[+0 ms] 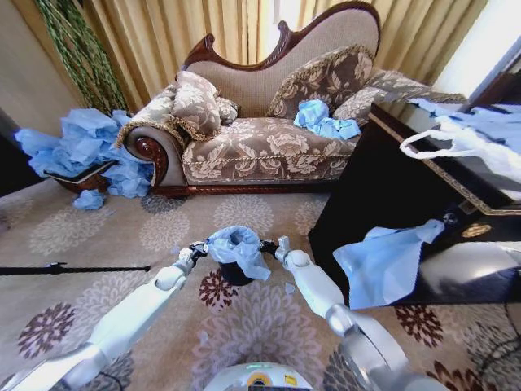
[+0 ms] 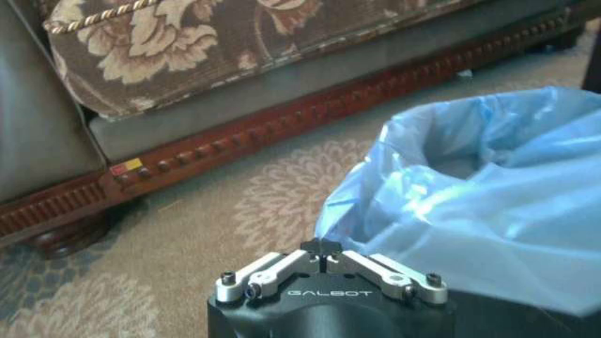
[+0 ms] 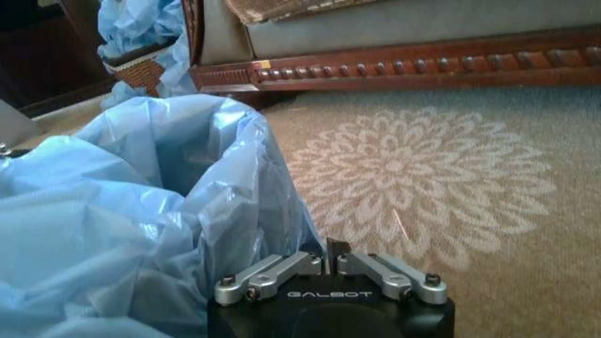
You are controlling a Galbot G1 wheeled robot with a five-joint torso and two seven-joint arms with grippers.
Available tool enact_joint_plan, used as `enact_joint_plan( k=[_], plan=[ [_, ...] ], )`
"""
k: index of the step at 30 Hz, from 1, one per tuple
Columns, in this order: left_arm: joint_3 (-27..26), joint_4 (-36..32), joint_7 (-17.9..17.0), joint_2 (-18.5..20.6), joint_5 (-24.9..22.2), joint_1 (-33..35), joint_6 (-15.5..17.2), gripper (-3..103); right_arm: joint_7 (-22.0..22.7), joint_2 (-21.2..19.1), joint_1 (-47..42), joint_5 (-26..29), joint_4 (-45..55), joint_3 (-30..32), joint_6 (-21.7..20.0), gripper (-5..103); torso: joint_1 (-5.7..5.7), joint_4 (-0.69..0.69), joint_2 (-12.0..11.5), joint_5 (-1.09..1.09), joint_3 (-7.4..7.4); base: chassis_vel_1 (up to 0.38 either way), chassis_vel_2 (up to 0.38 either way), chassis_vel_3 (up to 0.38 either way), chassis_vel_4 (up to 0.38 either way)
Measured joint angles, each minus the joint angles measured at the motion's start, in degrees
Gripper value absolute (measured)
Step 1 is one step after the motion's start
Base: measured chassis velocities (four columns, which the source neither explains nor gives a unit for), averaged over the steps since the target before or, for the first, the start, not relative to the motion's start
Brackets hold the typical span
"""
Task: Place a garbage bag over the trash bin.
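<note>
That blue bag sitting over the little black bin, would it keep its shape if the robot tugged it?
Probably not. The garbage bag is thin, crinkled film that sags in loose folds, so it should flop and stretch. It looks very light, likely to slip or lift off the trash bin. Both the left gripper and right gripper flank it, fingers shut.

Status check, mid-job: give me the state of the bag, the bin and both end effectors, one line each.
garbage bag: mouth open, draped over the bin, film crumpled, hanging lower on the right side.
trash bin: upright on the carpet, mostly covered by the bag.
left end effector: shut, at the bag's left edge.
right end effector: shut, at the bag's right edge.
</note>
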Motion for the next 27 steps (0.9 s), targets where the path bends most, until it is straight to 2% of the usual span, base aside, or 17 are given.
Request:
enact_joint_plan(
  k=[2,6,8,12,13,14,16,17,18,19,21,22,24,25,27],
  plan=[
    [-0.05,-0.31,0.08,0.24,0.2,0.67,-0.27,0,0.37,0.0,-0.43,-0.17,0.36,0.27,0.23,1,0.0,-0.01,0.0,-0.01,0.0,0.0,0.0,0.0,0.0],
    [-0.32,-0.74,0.86,0.88,0.91,2.75,-1.16,0,2.49,-0.39,-2.25,-2.52,1.49,1.09,2.32,21,0.0,0.02,0.0,0.0,0.0,0.0,0.0,0.0,0.0],
    [-0.18,-0.22,1.02,0.86,1.31,2.97,-1.51,0,2.89,-0.55,-2.77,-3.03,1.83,1.34,3.0,21,0.0,0.01,0.0,0.0,0.0,0.0,0.0,0.0,0.0],
    [0.24,3.42,0.97,-0.93,2.65,2.49,-2.21,0,6.3,-1.38,-5.31,-5.78,4.12,3.85,7.47,42,0.0,0.01,0.0,-0.01,0.0,0.0,0.0,0.0,0.0],
    [0.24,3.42,0.97,-0.93,2.65,2.49,-2.21,0,6.3,-1.38,-5.31,-5.78,4.12,3.85,7.47,42,0.0,0.01,0.0,-0.01,0.0,0.0,0.0,0.0,0.0],
    [0.19,3.83,0.89,-1.29,2.67,2.27,-2.24,0,6.87,-1.65,-5.84,-6.21,4.72,4.71,8.92,48,0.0,-0.02,0.0,-0.01,0.0,0.0,0.0,0.0,0.0],
    [-0.43,3.65,0.54,-1.79,2.24,2.08,-2.2,0,7.74,-2.35,-6.98,-4.47,6.72,5.92,11.98,59,0.0,-0.03,0.0,-0.01,0.0,0.0,0.0,0.0,0.0],
    [-0.43,3.65,0.54,-1.79,2.24,2.08,-2.2,0,7.74,-2.35,-6.98,-4.47,6.72,5.92,11.98,59,0.0,-0.03,0.0,-0.01,0.0,0.0,0.0,0.0,0.0],
    [-0.77,3.1,0.3,-1.8,1.8,2.08,-2.0,0,8.04,-2.63,-7.4,-3.45,7.99,6.24,12.64,64,0.0,-0.01,0.0,0.0,0.0,0.0,0.0,0.0,0.0],
    [-1.15,2.46,0.13,-1.7,1.31,2.08,-1.69,0,8.35,-3.05,-7.93,-2.58,9.71,6.48,12.76,64,0.0,0.01,0.0,0.0,0.0,0.0,0.0,0.0,0.0],
    [-1.9,1.15,-0.09,-1.11,0.4,2.21,-1.15,0,8.48,-4.35,-9.43,-0.63,13.68,6.67,11.81,75,0.0,0.01,0.0,0.0,0.0,0.0,0.0,0.0,0.0],
    [-1.9,1.15,-0.09,-1.11,0.4,2.21,-1.15,0,8.48,-4.35,-9.43,-0.63,13.68,6.67,11.81,75,0.0,0.01,0.0,0.0,0.0,0.0,0.0,0.0,0.0],
    [-2.54,-0.24,-0.16,-0.29,-0.54,2.6,-0.51,0,7.0,-5.64,-11.69,4.12,17.91,6.72,10.55,85,0.0,-0.03,0.0,0.0,0.0,0.0,0.0,0.0,0.0],
    [-2.54,-0.24,-0.16,-0.29,-0.54,2.6,-0.51,0,7.0,-5.64,-11.69,4.12,17.91,6.72,10.55,85,0.0,-0.03,0.0,0.0,0.0,0.0,0.0,0.0,0.0],
    [-3.16,-1.44,-0.5,0.52,-1.21,3.18,-0.02,0,5.9,-5.88,-12.98,5.99,19.63,7.15,10.59,96,0.0,-0.01,0.0,0.0,0.0,0.0,0.0,0.0,0.0]
  ],
)
